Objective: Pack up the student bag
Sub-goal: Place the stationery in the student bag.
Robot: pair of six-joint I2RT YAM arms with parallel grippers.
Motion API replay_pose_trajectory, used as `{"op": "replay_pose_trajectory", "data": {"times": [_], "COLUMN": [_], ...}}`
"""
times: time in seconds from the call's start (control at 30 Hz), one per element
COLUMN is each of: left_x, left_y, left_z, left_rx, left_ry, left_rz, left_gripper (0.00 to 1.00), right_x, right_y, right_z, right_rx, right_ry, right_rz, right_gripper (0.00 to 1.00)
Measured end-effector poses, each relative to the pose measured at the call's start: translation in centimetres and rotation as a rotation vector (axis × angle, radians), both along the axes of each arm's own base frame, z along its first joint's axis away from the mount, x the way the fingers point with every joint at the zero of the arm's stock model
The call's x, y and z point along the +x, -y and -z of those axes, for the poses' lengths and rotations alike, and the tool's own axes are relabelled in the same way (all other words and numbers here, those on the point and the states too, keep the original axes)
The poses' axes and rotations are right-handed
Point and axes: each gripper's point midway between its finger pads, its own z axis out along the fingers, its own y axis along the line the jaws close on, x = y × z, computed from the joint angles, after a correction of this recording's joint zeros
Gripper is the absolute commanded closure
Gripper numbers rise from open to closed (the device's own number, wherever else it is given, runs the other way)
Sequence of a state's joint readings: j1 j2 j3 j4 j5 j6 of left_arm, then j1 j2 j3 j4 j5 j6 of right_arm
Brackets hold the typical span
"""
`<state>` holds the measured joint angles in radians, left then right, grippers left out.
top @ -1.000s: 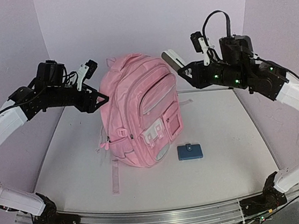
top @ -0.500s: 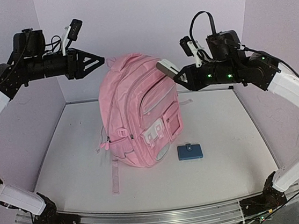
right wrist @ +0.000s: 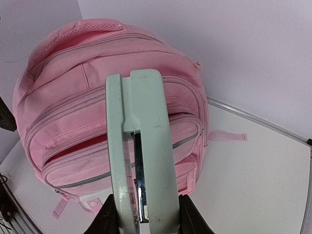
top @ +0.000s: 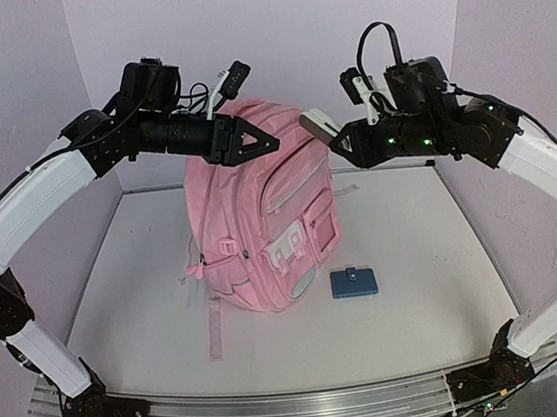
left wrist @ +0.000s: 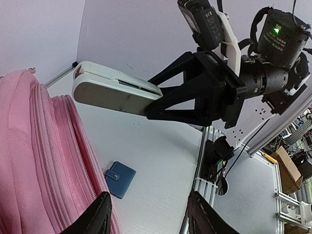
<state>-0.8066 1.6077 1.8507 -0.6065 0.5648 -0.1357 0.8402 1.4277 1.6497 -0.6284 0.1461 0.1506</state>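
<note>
The student bag stood upright on the middle of the table, leaning a little toward the back wall, its front pockets facing my bases. I judged it soft and light. It was fabric that would sag and fold under a push rather than resist, and it would likely tip if I pressed high on it. The firmest holds looked like the top edge and the zip seams, not the flat panels. Through my right wrist view, 1 zip mouth across the front looked parted, showing darker pink inside, which seemed the likeliest way in.

My right claw was clenched on a pale stapler, which hung in the air just beside the bag's upper right shoulder. My left claw hovered over the top of the bag with its jaws apart and nothing between them.

For room, the table was bare to the left of the bag and wide on the right. A blue wallet lay flat near the bag's lower right corner. The back wall stood close behind the bag and my 2 claws faced each other closely above it, so I judged that gap the tightest spot.
</note>
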Motion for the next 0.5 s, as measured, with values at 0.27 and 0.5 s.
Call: {"op": "replay_pose_trajectory", "data": {"times": [0.27, 0.5], "left_x": [1.4, 2.1], "left_y": [0.0, 0.7], "left_z": [1.3, 4.7], "left_rx": [0.037, 0.131], "left_ry": [-0.023, -0.050], "left_rz": [-0.072, -0.099], "left_gripper": [0.47, 0.47], "right_x": [-0.8, -0.7], "right_y": [-0.1, 0.2], "right_z": [1.1, 2.4], "right_rx": [-0.080, -0.185], "right_ry": [-0.007, -0.023], "right_rz": [-0.069, -0.091], "right_gripper": [1.00, 1.00]}}
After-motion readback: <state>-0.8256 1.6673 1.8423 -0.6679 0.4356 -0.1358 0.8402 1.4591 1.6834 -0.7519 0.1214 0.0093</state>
